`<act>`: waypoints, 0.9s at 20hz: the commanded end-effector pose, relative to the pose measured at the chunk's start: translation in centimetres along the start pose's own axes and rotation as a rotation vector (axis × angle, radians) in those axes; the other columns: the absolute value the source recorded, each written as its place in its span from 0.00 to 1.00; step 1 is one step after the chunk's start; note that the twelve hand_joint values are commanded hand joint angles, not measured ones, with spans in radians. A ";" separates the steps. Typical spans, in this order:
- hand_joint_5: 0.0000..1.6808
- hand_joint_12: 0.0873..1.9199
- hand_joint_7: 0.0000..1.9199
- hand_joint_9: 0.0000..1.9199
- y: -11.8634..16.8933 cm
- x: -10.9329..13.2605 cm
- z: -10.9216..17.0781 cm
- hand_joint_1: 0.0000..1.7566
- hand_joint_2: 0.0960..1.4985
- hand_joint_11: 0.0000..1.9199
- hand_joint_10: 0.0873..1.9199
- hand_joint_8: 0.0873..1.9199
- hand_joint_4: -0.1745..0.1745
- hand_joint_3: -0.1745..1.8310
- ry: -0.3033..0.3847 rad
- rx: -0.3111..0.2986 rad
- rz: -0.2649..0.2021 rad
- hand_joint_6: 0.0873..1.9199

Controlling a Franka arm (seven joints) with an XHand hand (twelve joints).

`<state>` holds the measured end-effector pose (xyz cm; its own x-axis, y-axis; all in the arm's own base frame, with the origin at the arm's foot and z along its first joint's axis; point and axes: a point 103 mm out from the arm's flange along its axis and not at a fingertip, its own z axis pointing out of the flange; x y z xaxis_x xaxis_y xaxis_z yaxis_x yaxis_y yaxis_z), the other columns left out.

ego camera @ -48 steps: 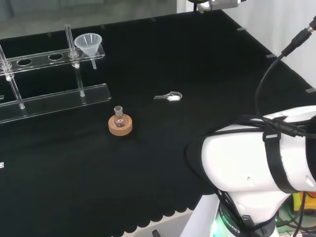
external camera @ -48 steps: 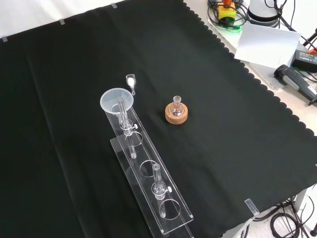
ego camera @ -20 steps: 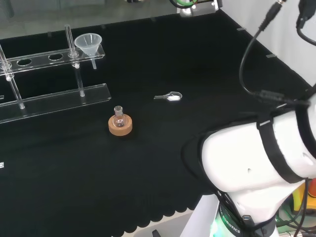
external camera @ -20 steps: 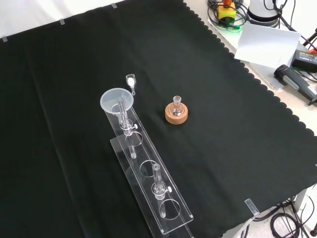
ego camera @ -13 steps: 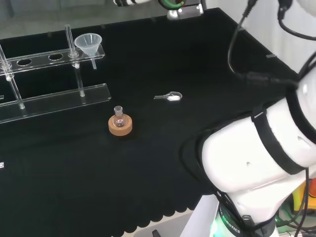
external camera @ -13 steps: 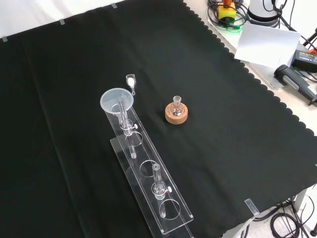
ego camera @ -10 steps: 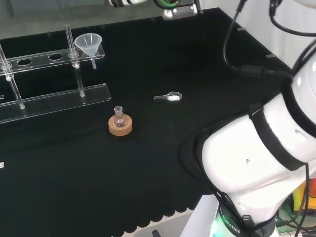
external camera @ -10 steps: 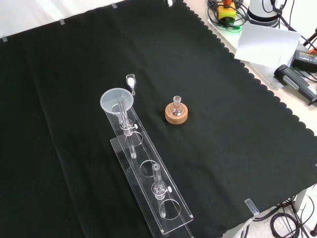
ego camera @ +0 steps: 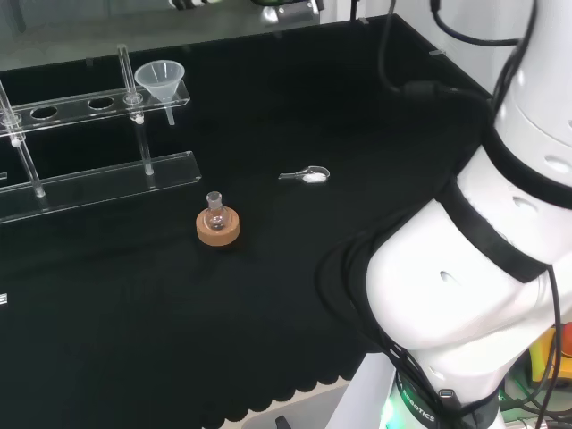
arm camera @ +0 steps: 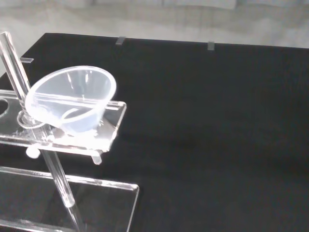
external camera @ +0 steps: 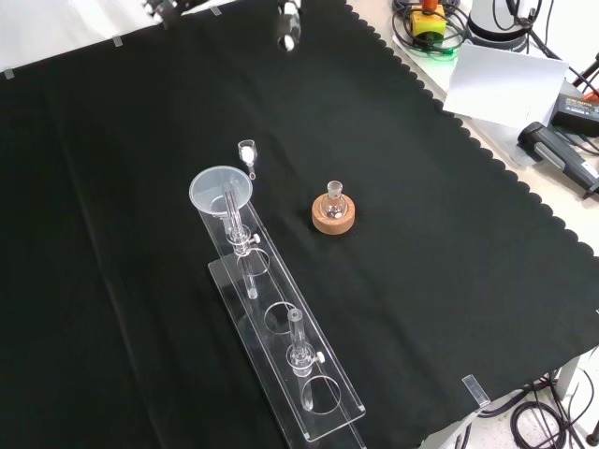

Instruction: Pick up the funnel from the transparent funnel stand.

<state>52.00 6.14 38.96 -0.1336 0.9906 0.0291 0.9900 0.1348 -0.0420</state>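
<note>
Funnel [ego camera: 161,76] seated in end hole of transparent funnel stand [ego camera: 98,179], rim up for easy lift; hand [external camera: 288,21] state: can't tell.

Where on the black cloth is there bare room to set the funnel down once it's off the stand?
Bare cloth spreads right of the cork ring with its flask in the front view, and left of the funnel stand. It is crowded by the funnel, where the small spoon lies close.
</note>
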 end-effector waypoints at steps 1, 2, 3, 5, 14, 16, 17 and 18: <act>0.00 0.00 0.00 0.00 3.6 3.0 0.8 0.10 0.34 0.00 0.00 0.00 0.36 0.10 -0.016 0.074 -0.099 0.00; 0.00 0.00 0.00 0.00 3.9 3.3 0.9 0.10 0.33 0.00 0.00 0.00 0.35 0.10 -0.027 0.092 -0.110 0.00; 0.00 0.00 0.00 0.00 4.2 3.6 0.9 0.10 0.31 0.00 0.00 0.00 0.33 0.09 -0.038 0.112 -0.118 0.00; 0.00 0.00 0.00 0.00 4.6 3.9 1.2 0.11 0.29 0.00 0.00 0.00 0.30 0.08 -0.048 0.150 -0.138 0.00; 0.00 0.00 0.00 0.00 5.5 6.5 3.1 0.12 0.26 0.02 0.00 0.00 0.20 0.08 -0.049 0.213 -0.206 0.00; 0.00 0.00 0.00 0.00 5.4 7.0 3.6 0.12 0.27 0.02 0.00 0.00 0.19 0.08 -0.049 0.222 -0.208 0.00; 0.00 0.00 0.00 0.00 5.4 7.2 3.8 0.12 0.28 0.02 0.00 0.00 0.18 0.08 -0.046 0.226 -0.208 0.00; 0.00 0.00 0.00 0.00 5.3 7.4 4.1 0.12 0.29 0.02 0.00 0.00 0.17 0.08 -0.043 0.230 -0.207 0.00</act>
<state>56.60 12.88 35.80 -0.3141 0.9493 0.0140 0.9222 0.3086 -0.2331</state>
